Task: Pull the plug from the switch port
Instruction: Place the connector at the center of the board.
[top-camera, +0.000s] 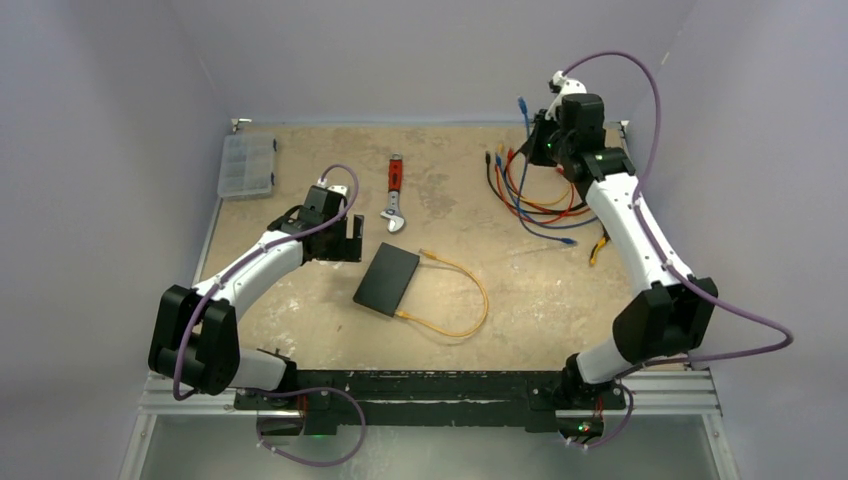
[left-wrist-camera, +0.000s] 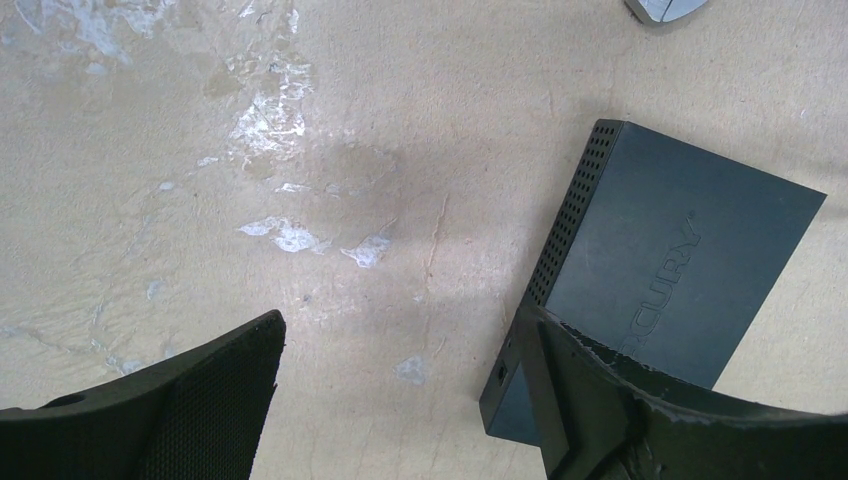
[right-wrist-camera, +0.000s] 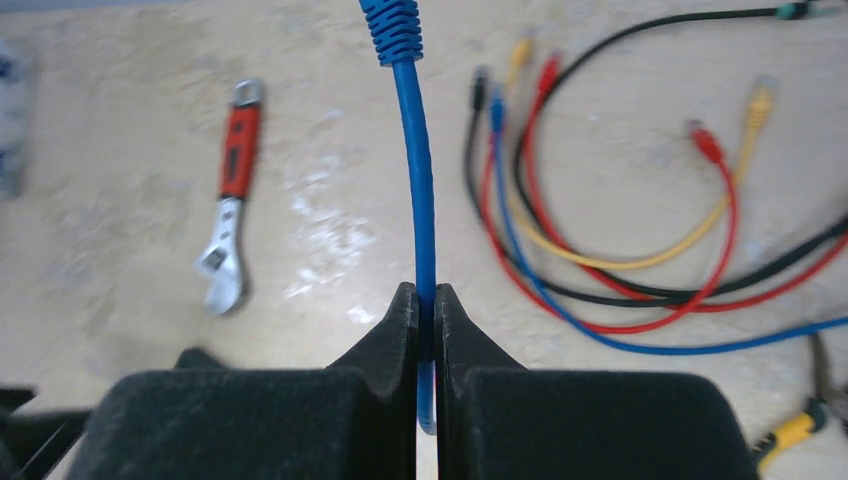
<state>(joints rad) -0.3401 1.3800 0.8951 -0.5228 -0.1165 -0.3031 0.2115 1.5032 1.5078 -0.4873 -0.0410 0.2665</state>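
Note:
The switch (top-camera: 386, 279), a flat matte black box, lies mid-table. An orange cable (top-camera: 470, 300) loops to its right, one end at the far right corner (top-camera: 425, 255), the other at the near right corner (top-camera: 402, 314). I cannot tell which plug sits in a port. My left gripper (top-camera: 350, 240) is open just left of the switch. In the left wrist view its right finger (left-wrist-camera: 590, 400) overlaps the switch (left-wrist-camera: 680, 240) at the near corner; bare table lies inside the left gripper (left-wrist-camera: 400, 330). My right gripper (right-wrist-camera: 425, 295), raised at the back right (top-camera: 540, 135), is shut on a blue cable (right-wrist-camera: 415, 150).
A red-handled wrench (top-camera: 396, 195) lies behind the switch. A clear compartment box (top-camera: 247, 165) sits at the back left. Several loose red, blue, black and yellow cables (top-camera: 535, 195) sprawl at the back right, with yellow-handled pliers (top-camera: 600, 245) beside them.

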